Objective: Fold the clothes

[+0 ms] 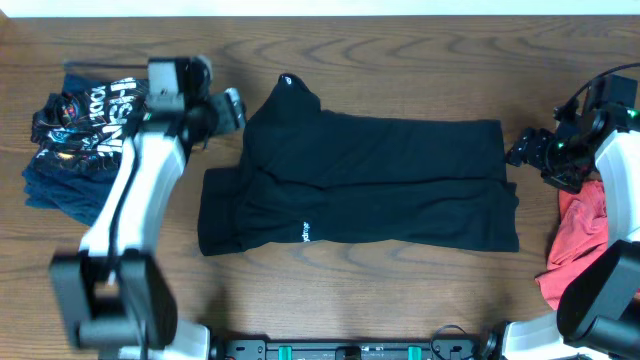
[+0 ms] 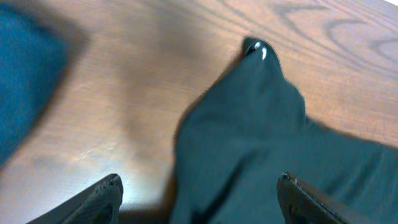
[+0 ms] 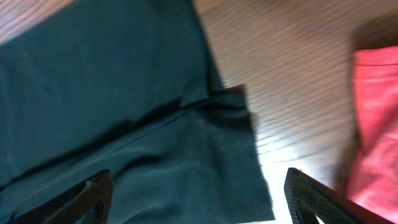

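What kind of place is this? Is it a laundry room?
Probably a robot lab, not a home: a left arm and right arm stand at a wooden table, with a black garment spread between a blue pile and a red cloth.

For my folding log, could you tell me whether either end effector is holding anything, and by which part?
Nothing is held: the left end effector and right end effector are both open above the black garment, gripping no part.
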Tool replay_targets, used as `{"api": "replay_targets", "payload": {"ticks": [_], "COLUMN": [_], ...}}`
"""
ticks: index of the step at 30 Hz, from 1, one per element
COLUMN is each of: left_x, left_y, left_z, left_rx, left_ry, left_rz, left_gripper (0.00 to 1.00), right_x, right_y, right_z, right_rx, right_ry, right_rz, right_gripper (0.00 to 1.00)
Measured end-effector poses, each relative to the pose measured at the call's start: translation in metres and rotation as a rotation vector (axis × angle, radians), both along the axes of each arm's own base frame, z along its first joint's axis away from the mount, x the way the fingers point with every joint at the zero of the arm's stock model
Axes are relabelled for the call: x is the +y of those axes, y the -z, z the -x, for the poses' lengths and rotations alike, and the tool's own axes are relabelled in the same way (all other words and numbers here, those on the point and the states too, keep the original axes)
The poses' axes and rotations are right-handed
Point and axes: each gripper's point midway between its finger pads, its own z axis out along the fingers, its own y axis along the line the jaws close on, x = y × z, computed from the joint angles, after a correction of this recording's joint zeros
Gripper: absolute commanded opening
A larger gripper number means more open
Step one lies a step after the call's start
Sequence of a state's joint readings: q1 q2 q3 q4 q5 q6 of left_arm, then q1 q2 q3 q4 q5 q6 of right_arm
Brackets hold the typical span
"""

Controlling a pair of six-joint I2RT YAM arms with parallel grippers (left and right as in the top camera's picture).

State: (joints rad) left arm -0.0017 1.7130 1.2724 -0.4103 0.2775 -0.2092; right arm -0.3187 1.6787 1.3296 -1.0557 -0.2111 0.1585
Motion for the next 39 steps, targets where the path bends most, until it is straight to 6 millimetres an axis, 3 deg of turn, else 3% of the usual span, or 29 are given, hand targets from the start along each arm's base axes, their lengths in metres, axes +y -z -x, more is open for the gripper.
{"api": "replay_targets", "payload": {"ticks": [7, 11, 15, 16, 18, 21, 24, 27, 32, 36, 39], "left_x": [-0.037, -0.062, -0.082, -0.086, -0.090, -0.092, -0.092, -0.092, -0.090, -0.088, -0.087], "left_y": [0.056, 0.079, 0.096, 0.100, 0.108, 0.114, 0.116, 0.116, 0.101, 0.056, 0.024], "left_z": [-0.077, -0.105, -0.115, -0.117, -0.116, -0.117, -0.116, -0.115, -0.102, -0.090, -0.080], "left_rx": [-0.026, -0.078, -0.111, -0.115, -0.108, -0.106, -0.100, -0.091, -0.050, -0.055, -0.068], "left_ry": [0.093, 0.150, 0.188, 0.194, 0.204, 0.210, 0.208, 0.209, 0.209, 0.203, 0.201], "left_rz": [0.040, 0.040, 0.043, 0.044, 0.046, 0.047, 0.048, 0.047, 0.045, 0.050, 0.054], "left_gripper": [0.81, 0.81, 0.80, 0.77, 0.59, 0.14, 0.06, 0.06, 0.06, 0.06, 0.06], "right_x": [0.009, 0.011, 0.012, 0.012, 0.012, 0.012, 0.011, 0.006, -0.010, -0.022, -0.027], "right_y": [-0.001, -0.001, -0.001, -0.001, -0.001, -0.001, -0.002, -0.004, -0.014, -0.020, -0.011], "right_z": [0.001, 0.004, 0.005, 0.005, 0.005, 0.004, -0.001, -0.013, -0.047, -0.076, -0.102], "right_rx": [-0.003, 0.007, 0.012, 0.011, 0.011, 0.004, -0.018, -0.068, -0.210, -0.316, -0.375], "right_ry": [-0.021, -0.023, -0.026, -0.026, -0.028, -0.032, -0.037, -0.040, -0.034, -0.034, -0.045], "right_rz": [-0.045, -0.056, -0.060, -0.062, -0.062, -0.061, -0.055, -0.032, 0.047, 0.097, 0.124], "right_gripper": [0.84, 0.83, 0.79, 0.77, 0.71, 0.65, 0.57, 0.49, 0.57, 0.68, 0.73]}}
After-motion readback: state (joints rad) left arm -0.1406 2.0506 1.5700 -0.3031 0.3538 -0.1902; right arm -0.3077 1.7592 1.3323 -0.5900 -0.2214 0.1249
